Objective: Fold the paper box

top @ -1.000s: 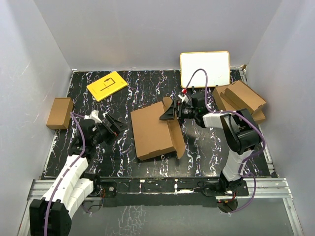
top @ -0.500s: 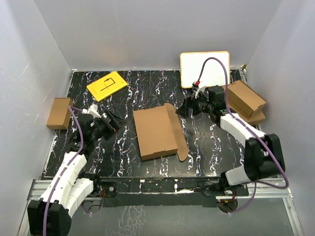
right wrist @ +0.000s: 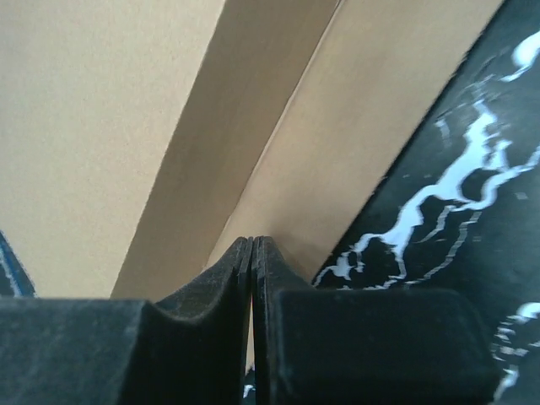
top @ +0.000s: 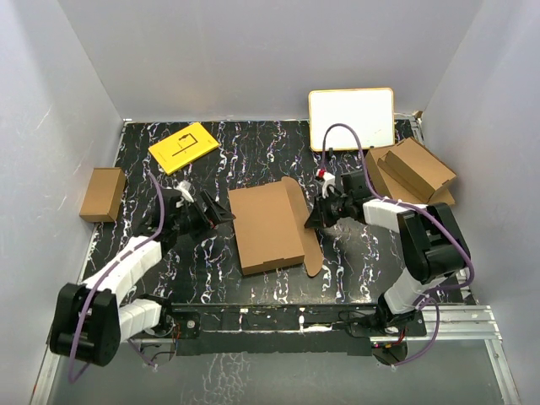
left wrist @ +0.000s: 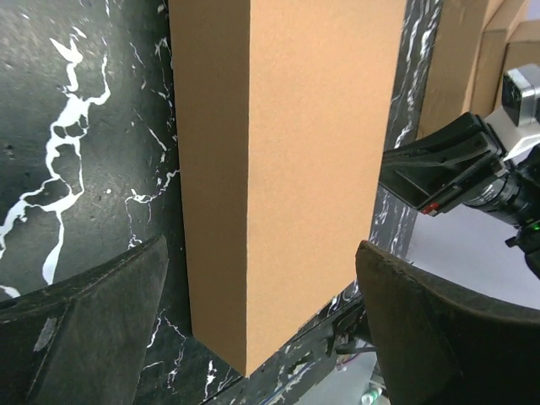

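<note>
Black marbled tabletop, white walls on three sides. At the tabletop's centre, paper box [top: 266, 226]: shallow, lying flat, lid side up, one rounded side flap [top: 308, 240] splayed out along its right edge and running toward the near edge. Left gripper [top: 221, 218] just beside the box's left wall, jaws spread wide; box framed between the fingers [left wrist: 84, 321] in the wrist view, no contact visible. Right gripper [top: 312, 223] low at the loose flap, pinched fully closed with nothing between the fingers [right wrist: 202, 295]; tips on or just above the crease, contact unclear. Elsewhere: yellow card [top: 184, 147] near the far-left corner, small brown box [top: 103, 194] at the left edge, whiteboard [top: 351, 118] propped at the far edge, cardboard stack [top: 411, 173] at the right edge. Step in hand, by judgement: raising and tucking the loose flap. To do it well: brace the left wall with the spread left jaws before any push from the right, else likely to skid across the slick top. Use the closed right tips as a blunt blade, slipping under the flap from its outer side. Lift near the crease rather than at the rounded corner, to avoid buckling the cardboard. Swing up and over, then press in slowly toward the slot.
</note>
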### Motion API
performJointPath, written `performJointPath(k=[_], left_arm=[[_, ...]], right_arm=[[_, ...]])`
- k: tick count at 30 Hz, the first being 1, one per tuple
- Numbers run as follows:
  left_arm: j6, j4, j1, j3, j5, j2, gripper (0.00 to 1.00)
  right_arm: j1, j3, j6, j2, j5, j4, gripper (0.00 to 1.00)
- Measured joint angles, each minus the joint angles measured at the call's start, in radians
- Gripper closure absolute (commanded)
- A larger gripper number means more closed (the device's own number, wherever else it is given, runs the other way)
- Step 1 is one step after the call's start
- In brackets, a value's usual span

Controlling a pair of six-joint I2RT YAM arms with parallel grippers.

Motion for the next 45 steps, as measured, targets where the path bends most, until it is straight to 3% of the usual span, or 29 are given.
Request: performJointPath(k=[9,18,24,29,32,36,40,45], left_arm=[[0.053,0.014,-0.072,0.067,-0.039,0.188,0.20],[0.161,-0.035,-0.072,0.186,-0.095,0.283,0.19],[0.266,-0.154,-0.073,0.283,-0.190,0.260,0.18],[0.296,-0.159,-0.072,0.284,-0.183,0.114,0.19],[0.278,-0.127,-0.076,0.250,-0.161,0.022,0.18],[0.278,-0.124,-0.080,0.209,-0.165,-0.013,0.16],[0.299,-0.141,-0.079,0.178,-0.178,0.020,0.15],[0.322,-0.143,-0.079,0.154,-0.192,0.076,0.15]], right_arm=[[0.080,0.000,0.056,0.026,-0.051,0.003,0.92],[0.204,0.019,0.077,0.080,-0.096,0.023,0.90],[0.263,0.081,0.014,0.098,-0.101,-0.024,0.82],[0.204,0.093,-0.122,0.023,-0.111,-0.119,0.64],[0.118,0.089,-0.141,-0.047,-0.159,-0.126,0.46],[-0.033,-0.016,0.002,-0.146,-0.231,0.036,0.26],[-0.062,-0.130,0.187,-0.163,-0.249,0.182,0.22],[-0.042,-0.143,0.378,-0.071,-0.207,0.274,0.10]])
